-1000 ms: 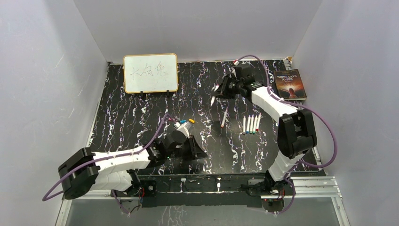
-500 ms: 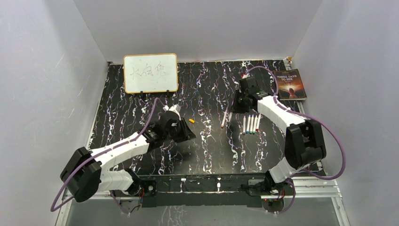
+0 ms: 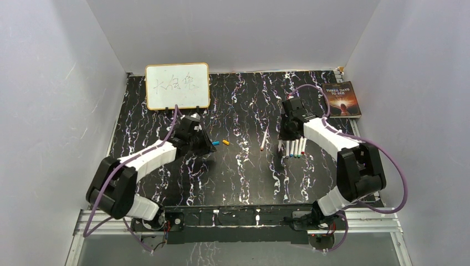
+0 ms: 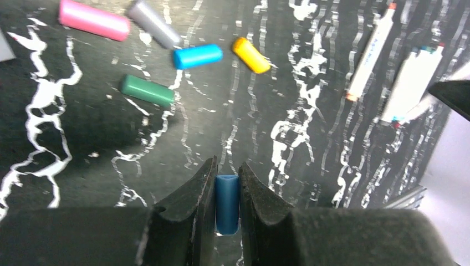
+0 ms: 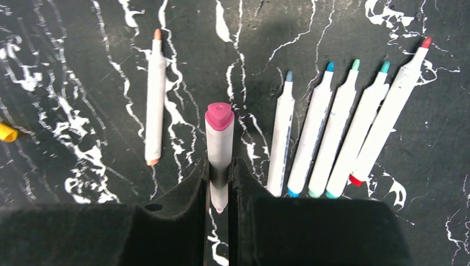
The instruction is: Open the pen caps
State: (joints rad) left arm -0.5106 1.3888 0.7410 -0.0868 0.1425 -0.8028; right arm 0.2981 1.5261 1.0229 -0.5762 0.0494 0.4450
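The loose caps (image 4: 197, 56) (pink, grey, light blue, yellow, green) are scattered left of mid-table, right by your left claw (image 4: 227, 176). That claw's pinching a darker blue cap (image 4: 227, 204). Over on the right, your right claw (image 5: 220, 163) is clamped on a pink-ended pen (image 5: 219, 133). There's a lone pen (image 5: 155, 94) to its left and a row of five bare-tipped pens (image 5: 332, 138) just beside it on the right. Whiteboard (image 3: 177, 86) sits far left, book (image 3: 341, 98) far right.

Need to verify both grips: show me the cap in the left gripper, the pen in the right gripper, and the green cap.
Held cap (image 4: 227, 200): left wrist view, mid-body.
Held pen (image 5: 219, 145): right wrist view, white barrel under the pink end.
Green cap (image 4: 147, 91): left wrist view, mid-body.
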